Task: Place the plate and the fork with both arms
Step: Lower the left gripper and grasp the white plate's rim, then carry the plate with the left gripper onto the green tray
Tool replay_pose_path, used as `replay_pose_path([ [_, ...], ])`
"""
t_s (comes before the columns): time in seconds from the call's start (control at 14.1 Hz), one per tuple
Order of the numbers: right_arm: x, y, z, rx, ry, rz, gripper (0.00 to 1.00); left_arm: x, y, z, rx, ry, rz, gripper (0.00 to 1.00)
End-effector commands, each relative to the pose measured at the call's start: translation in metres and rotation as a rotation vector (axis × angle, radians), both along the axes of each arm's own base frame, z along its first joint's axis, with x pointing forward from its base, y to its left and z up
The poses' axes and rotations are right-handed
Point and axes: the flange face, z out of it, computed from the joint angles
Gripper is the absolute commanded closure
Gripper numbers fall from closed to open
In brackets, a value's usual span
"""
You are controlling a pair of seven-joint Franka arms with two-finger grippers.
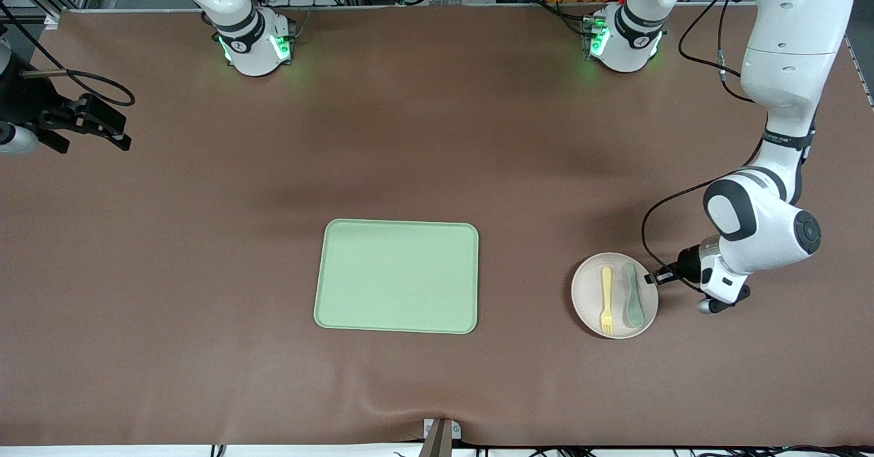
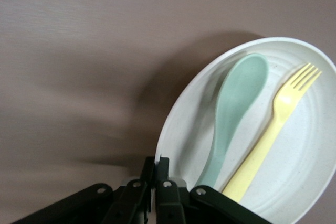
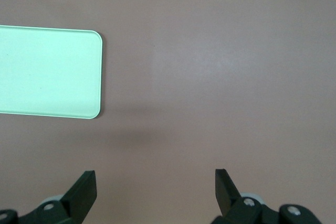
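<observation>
The off-white plate (image 1: pixel 588 293) lies on the table toward the left arm's end, with the pale-yellow fork (image 1: pixel 605 300) and a grey-green spoon (image 1: pixel 632 296) side by side in it. My left gripper (image 1: pixel 654 278) is low at the plate's edge, shut on its rim. The left wrist view shows my left gripper (image 2: pixel 160 162) pinching the plate's rim (image 2: pixel 310 171), with the fork (image 2: pixel 273 129) and the spoon (image 2: pixel 233 108) close by. My right gripper (image 1: pixel 99 148) is open and empty, up over the right arm's end of the table. It also shows in the right wrist view (image 3: pixel 156 182).
The rectangular light-green tray (image 1: pixel 396 276) lies at the table's middle, holding nothing, well apart from the plate. Two corners of the tray (image 3: pixel 47 72) show in the right wrist view. Brown table mat lies between the tray and the plate.
</observation>
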Motion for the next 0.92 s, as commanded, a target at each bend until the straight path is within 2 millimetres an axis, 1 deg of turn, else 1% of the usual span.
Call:
replay_pose_path([
  [0.0,-0.004,-0.003,0.003,0.007,-0.003,-0.001,0.00,0.010,-0.035,0.030,-0.047,-0.058,-0.045,1.00],
  [0.36,-0.004,-0.003,0.003,0.007,-0.003,-0.001,0.00,0.028,-0.114,0.073,-0.134,-0.136,-0.122,1.00],
  [0.43,-0.004,-0.003,0.002,0.007,-0.002,-0.001,0.00,0.029,-0.136,0.079,-0.150,-0.143,-0.142,1.00],
  [0.5,-0.004,-0.003,0.003,0.007,-0.003,-0.001,0.00,0.029,-0.158,0.077,-0.151,-0.140,-0.166,1.00],
  [0.57,-0.004,-0.003,0.003,0.008,-0.003,-0.001,0.00,0.030,-0.186,0.085,-0.157,-0.153,-0.189,1.00],
  [0.64,-0.004,-0.003,0.002,0.009,-0.002,-0.001,0.00,0.027,-0.219,0.085,-0.165,-0.146,-0.202,1.00],
  [0.85,-0.004,-0.003,0.002,0.009,-0.002,-0.001,0.00,0.020,-0.283,0.077,-0.177,-0.114,-0.190,1.00],
])
